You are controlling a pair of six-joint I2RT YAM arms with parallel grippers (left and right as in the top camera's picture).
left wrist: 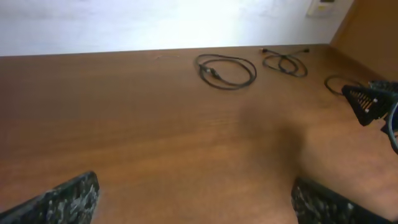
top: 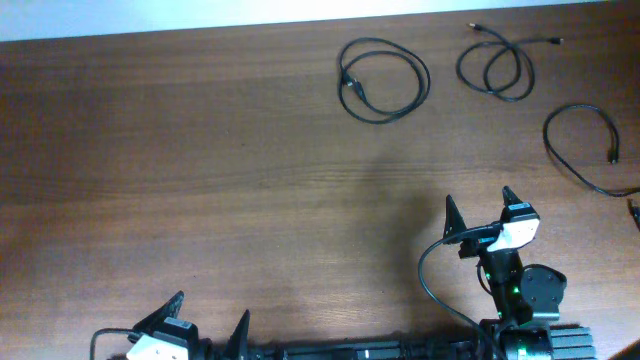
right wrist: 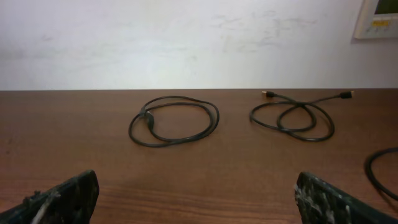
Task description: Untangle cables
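Note:
Three thin black cables lie apart near the table's far edge. A round coil (top: 350,84) is furthest left, a looser double loop with plug ends (top: 505,45) lies to its right, and an open curve (top: 580,106) lies near the right edge. My right gripper (top: 478,197) stands open, well short of them, with nothing between its fingers. In its wrist view the coil (right wrist: 148,115) and the double loop (right wrist: 298,109) lie ahead of that gripper (right wrist: 195,176). My left gripper (top: 212,306) is open at the near edge, far from every cable (left wrist: 209,72).
Bare brown wood table (top: 200,170) stretches between the grippers and the cables. A white wall rises behind the far edge, with a wall panel (right wrist: 379,18) at upper right. The right arm's base (top: 525,300) sits at the near edge.

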